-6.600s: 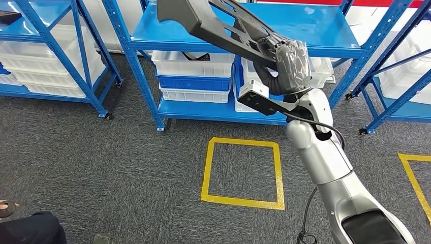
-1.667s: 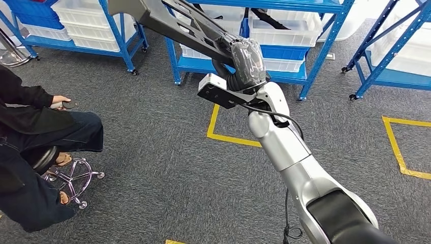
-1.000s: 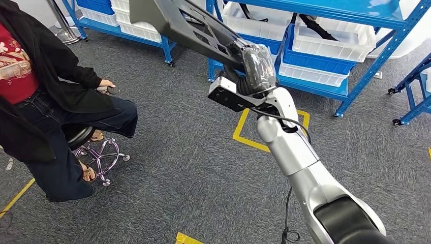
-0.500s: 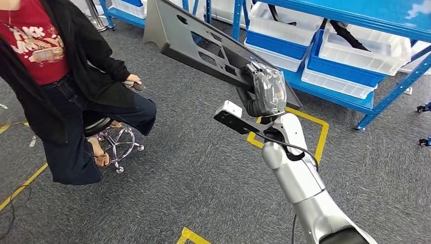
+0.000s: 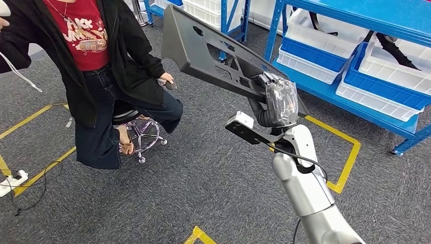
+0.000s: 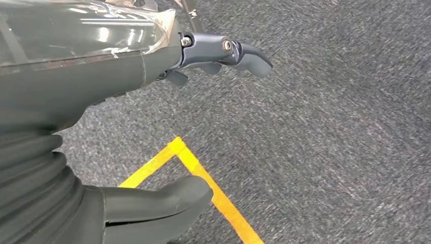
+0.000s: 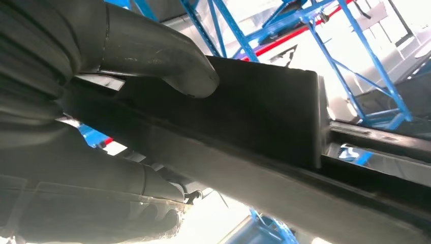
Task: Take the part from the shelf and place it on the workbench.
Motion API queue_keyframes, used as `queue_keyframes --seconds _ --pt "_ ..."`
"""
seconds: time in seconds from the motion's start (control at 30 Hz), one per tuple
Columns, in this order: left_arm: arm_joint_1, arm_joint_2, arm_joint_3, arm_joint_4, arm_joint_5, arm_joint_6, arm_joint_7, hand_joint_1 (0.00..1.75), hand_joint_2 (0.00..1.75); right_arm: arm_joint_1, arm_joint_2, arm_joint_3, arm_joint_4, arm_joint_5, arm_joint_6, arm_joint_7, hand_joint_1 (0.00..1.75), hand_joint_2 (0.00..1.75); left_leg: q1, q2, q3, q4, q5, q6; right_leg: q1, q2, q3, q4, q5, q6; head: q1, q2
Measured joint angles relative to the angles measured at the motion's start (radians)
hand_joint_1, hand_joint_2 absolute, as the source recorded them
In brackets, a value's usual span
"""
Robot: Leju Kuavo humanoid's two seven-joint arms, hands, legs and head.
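Note:
The part (image 5: 213, 53) is a long dark grey plastic panel with cut-outs. My right hand (image 5: 277, 101) grips it at one end and holds it raised, its far end reaching toward a seated person. Close up in the right wrist view, the part (image 7: 264, 117) lies under the thumb (image 7: 167, 63), clamped in the right hand (image 7: 91, 117). My left hand (image 6: 117, 122) hangs over the grey carpet with its fingers (image 6: 239, 51) apart and nothing in it.
A person (image 5: 96, 56) in a black jacket sits on a wheeled stool (image 5: 142, 134) at the left, close to the part's far end. Blue shelving (image 5: 356, 35) with white and blue bins stands behind on the right. Yellow tape lines (image 5: 340, 173) mark the carpet.
The whole view has swung left, so the camera has turned: the shelves slid to the right and the seated person came nearer the centre. My right hand still holds the part.

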Motion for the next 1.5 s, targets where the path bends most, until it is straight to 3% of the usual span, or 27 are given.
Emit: queue_keyframes --seconds 0.03,0.1,0.17,0.23,0.27,0.33,0.4,0.47,0.53,0.6,0.67,0.73,0.77,0.8,0.87,0.9,0.97,1.03,1.07,1.13,1.2,1.27,1.3,1.37,1.4,1.47,1.5 --pt "0.002 0.0 0.0 0.0 0.0 0.0 -0.002 0.0 1.75 -0.001 0.0 0.0 -0.002 0.001 0.004 0.0 1.75 1.75 0.002 0.001 -0.003 0.0 0.001 -0.005 -0.002 -0.007 0.0 0.0 0.003 -0.006 0.0 0.0" --pt "0.005 0.0 0.0 0.0 0.0 0.0 -0.006 0.0 1.75 -0.002 0.001 0.0 -0.007 0.003 0.012 0.0 1.75 1.75 0.004 0.039 -0.021 0.037 -0.023 -0.013 -0.005 -0.021 0.001 -0.003 0.008 -0.02 -0.004 0.0" --pt "0.004 0.0 0.0 0.0 0.0 0.0 -0.008 0.0 1.75 -0.002 0.002 -0.002 -0.012 0.004 0.021 0.0 1.75 1.75 0.004 0.089 -0.073 0.149 -0.085 -0.021 -0.002 -0.038 0.001 -0.004 0.008 -0.03 -0.008 0.0" --pt "0.004 -0.001 0.0 0.0 0.004 0.001 -0.009 0.0 1.75 -0.001 0.003 -0.003 -0.014 0.004 0.034 -0.001 1.75 1.75 0.006 0.105 -0.131 0.269 -0.134 -0.026 0.002 -0.059 0.001 -0.004 0.007 -0.034 -0.008 0.0" --pt "0.005 -0.001 0.0 0.0 0.006 0.001 -0.01 0.0 1.75 -0.002 0.003 -0.004 -0.014 0.002 0.042 -0.003 1.75 1.75 0.006 0.107 -0.141 0.287 -0.133 -0.025 0.004 -0.069 0.001 -0.004 0.006 -0.035 -0.008 0.0" --pt "0.006 0.001 0.001 0.0 0.011 0.002 -0.014 0.0 1.75 -0.009 0.004 -0.004 -0.014 -0.008 0.054 -0.011 1.75 1.75 0.004 0.118 -0.099 0.209 -0.085 -0.019 0.007 -0.09 0.002 -0.004 0.005 -0.037 -0.008 0.0" --pt "0.006 0.003 0.003 0.0 0.013 0.002 -0.023 0.0 1.75 -0.022 0.004 -0.008 -0.014 -0.024 0.059 -0.021 1.75 1.75 -0.004 0.163 -0.026 0.074 -0.033 -0.004 0.013 -0.107 0.004 -0.004 0.001 -0.035 -0.008 0.0" --pt "0.006 0.004 0.004 -0.001 0.016 0.003 -0.031 0.0 1.75 -0.034 0.003 -0.017 -0.014 -0.036 0.061 -0.029 1.75 1.75 -0.015 0.186 0.004 0.013 -0.019 0.008 0.02 -0.126 0.006 -0.005 -0.004 -0.029 -0.007 0.0" --pt "0.009 0.004 0.005 -0.001 0.018 0.005 -0.035 0.0 1.75 -0.041 0.001 -0.026 -0.014 -0.044 0.062 -0.035 1.75 1.75 -0.016 0.162 0.003 0.006 -0.015 0.017 0.023 -0.143 0.009 -0.007 -0.007 -0.022 -0.005 0.0" --pt "0.013 0.003 0.006 -0.001 0.019 0.007 -0.036 0.0 1.75 -0.044 -0.004 -0.034 -0.014 -0.053 0.063 -0.043 1.75 1.75 -0.011 0.139 0.008 -0.007 -0.005 0.03 0.021 -0.111 -0.002 0.021 -0.026 -0.018 -0.004 0.0" --pt "0.013 0.002 0.006 -0.002 0.019 0.009 -0.036 0.0 1.75 -0.045 -0.015 -0.045 -0.014 -0.061 0.064 -0.05 1.75 1.75 -0.007 0.114 0.011 -0.013 0.001 0.038 0.016 -0.055 -0.048 0.123 -0.074 -0.022 -0.001 0.0" --pt "0.014 0.002 0.006 -0.002 0.019 0.009 -0.036 0.0 1.75 -0.044 -0.027 -0.054 -0.014 -0.066 0.064 -0.053 1.75 1.75 -0.006 0.086 0.01 -0.013 0.002 0.04 0.012 -0.036 -0.113 0.252 -0.118 -0.023 0.001 0.0" --pt "0.015 0.002 0.006 -0.002 0.019 0.009 -0.036 0.0 1.75 -0.043 -0.031 -0.057 -0.014 -0.068 0.065 -0.053 1.75 1.75 -0.005 0.07 0.01 -0.013 0.002 0.039 0.01 -0.034 -0.132 0.283 -0.122 -0.017 0.001 0.0" --pt "0.017 0.001 0.006 -0.002 0.019 0.009 -0.036 0.0 1.75 -0.043 -0.034 -0.059 -0.014 -0.07 0.066 -0.054 1.75 1.75 -0.005 0.056 0.01 -0.012 0.002 0.039 0.008 -0.033 -0.13 0.27 -0.108 -0.008 0.001 0.0" --pt "0.018 0.002 0.007 -0.002 0.019 0.009 -0.037 0.0 1.75 -0.044 -0.038 -0.062 -0.013 -0.075 0.068 -0.058 1.75 1.75 -0.001 0.029 0.009 -0.006 0.001 0.034 -0.001 -0.017 -0.077 0.145 -0.048 0.015 0.001 0.0" --pt "0.018 0.002 0.007 -0.002 0.019 0.008 -0.039 0.0 1.75 -0.047 -0.039 -0.063 -0.013 -0.079 0.071 -0.06 1.75 1.75 -0.001 0.016 0.007 0.0 -0.002 0.028 -0.004 -0.003 -0.047 0.079 -0.022 0.021 0.002 0.0" --pt "0.019 0.004 0.009 -0.002 0.019 0.008 -0.043 0.0 1.75 -0.052 -0.042 -0.065 -0.01 -0.085 0.075 -0.065 1.75 1.75 -0.002 -0.003 -0.001 0.008 -0.004 0.016 -0.006 0.013 -0.015 0.012 0.002 0.016 0.002 0.0" --pt "0.024 0.006 0.01 -0.002 0.019 0.008 -0.045 0.0 1.75 -0.058 -0.043 -0.065 -0.006 -0.088 0.077 -0.068 1.75 1.75 0.0 -0.016 -0.007 0.007 0.0 0.005 -0.002 0.0 -0.013 0.01 0.006 0.001 0.001 0.0" --pt "0.027 0.006 0.011 -0.002 0.019 0.008 -0.045 0.0 1.75 -0.062 -0.043 -0.065 -0.004 -0.088 0.078 -0.068 1.75 1.75 0.001 -0.01 -0.01 0.011 -0.003 0.001 -0.003 -0.007 -0.012 0.008 0.009 -0.005 0.0 0.0" --pt "0.029 0.007 0.011 -0.002 0.019 0.008 -0.046 0.0 1.75 -0.072 -0.044 -0.065 -0.001 -0.09 0.078 -0.07 1.75 1.75 0.001 0.035 -0.034 0.062 -0.035 -0.007 -0.004 -0.024 -0.009 0.004 0.011 -0.02 -0.005 0.0" --pt "0.028 0.008 0.011 -0.002 0.019 0.008 -0.047 0.0 1.75 -0.077 -0.044 -0.065 0.003 -0.097 0.078 -0.074 1.75 1.75 0.002 0.089 -0.094 0.186 -0.098 -0.013 0.001 -0.042 -0.008 0.003 0.01 -0.03 -0.011 0.0" --pt "0.027 0.007 0.011 -0.002 0.019 0.007 -0.046 0.0 1.75 -0.079 -0.045 -0.066 0.011 -0.104 0.078 -0.079 1.75 1.75 0.003 0.105 -0.148 0.29 -0.131 -0.015 0.008 -0.063 -0.008 0.003 0.008 -0.033 -0.011 0.0" --pt "0.028 0.007 0.012 -0.002 0.019 0.007 -0.046 0.0 1.75 -0.079 -0.045 -0.066 0.015 -0.107 0.078 -0.082 1.75 1.75 0.003 0.108 -0.151 0.292 -0.122 -0.013 0.01 -0.074 -0.007 0.004 0.006 -0.035 -0.011 0.0" --pt "0.028 0.008 0.013 -0.002 0.019 0.008 -0.045 0.0 1.75 -0.085 -0.045 -0.065 0.023 -0.109 0.078 -0.086 1.75 1.75 -0.002 0.123 -0.095 0.186 -0.063 0.0 0.014 -0.094 -0.005 0.003 0.004 -0.038 -0.011 0.0" --pt "0.027 0.01 0.015 -0.003 0.019 0.008 -0.045 0.0 1.75 -0.09 -0.045 -0.066 0.026 -0.111 0.078 -0.088 1.75 1.75 -0.009 0.145 -0.057 0.115 -0.039 0.01 0.017 -0.103 -0.004 0.003 0.002 -0.038 -0.011 0.0" --pt "0.026 0.012 0.021 -0.004 0.021 0.009 -0.046 0.0 1.75 -0.101 -0.045 -0.066 0.035 -0.116 0.076 -0.092 1.75 1.75 -0.023 0.177 -0.01 0.027 -0.015 0.025 0.023 -0.119 -0.003 0.003 -0.001 -0.034 -0.01 0.0" --pt "0.026 0.013 0.023 -0.005 0.022 0.009 -0.047 0.0 1.75 -0.105 -0.045 -0.066 0.04 -0.119 0.076 -0.094 1.75 1.75 -0.029 0.179 -0.007 0.016 -0.016 0.029 0.025 -0.127 -0.003 0.002 -0.003 -0.031 -0.01 0.0"
